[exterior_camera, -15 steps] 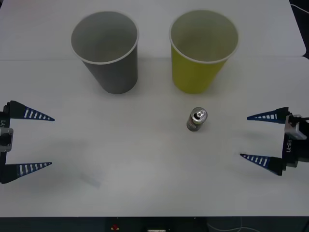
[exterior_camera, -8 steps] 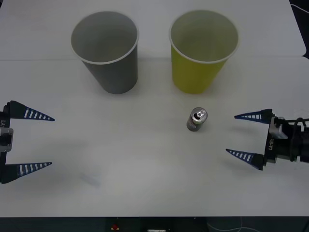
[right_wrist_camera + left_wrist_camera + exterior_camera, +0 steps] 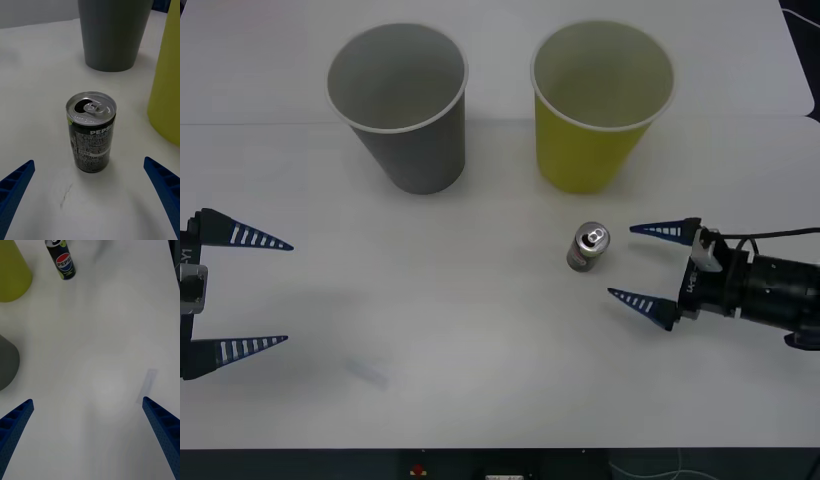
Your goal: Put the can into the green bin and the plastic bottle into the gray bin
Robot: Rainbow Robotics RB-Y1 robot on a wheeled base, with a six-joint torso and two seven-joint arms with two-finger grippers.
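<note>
can (image 3: 587,248) upright, centre-right of frame, below green bin (image 3: 600,105) | right gripper (image 3: 650,265) just right of it, spread wide, empty | step: approach; next: straddle can, close | left gripper (image 3: 255,291) parked lower left, spread

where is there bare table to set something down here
Widest bare patch: between the left pincer and the can, in front of the gray cup. Crowded: around the can, with the yellow-green cup behind and the open right pincer close beside it.

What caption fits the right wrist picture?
Open right hand faces an upright can, gray bin and green bin behind.
</note>
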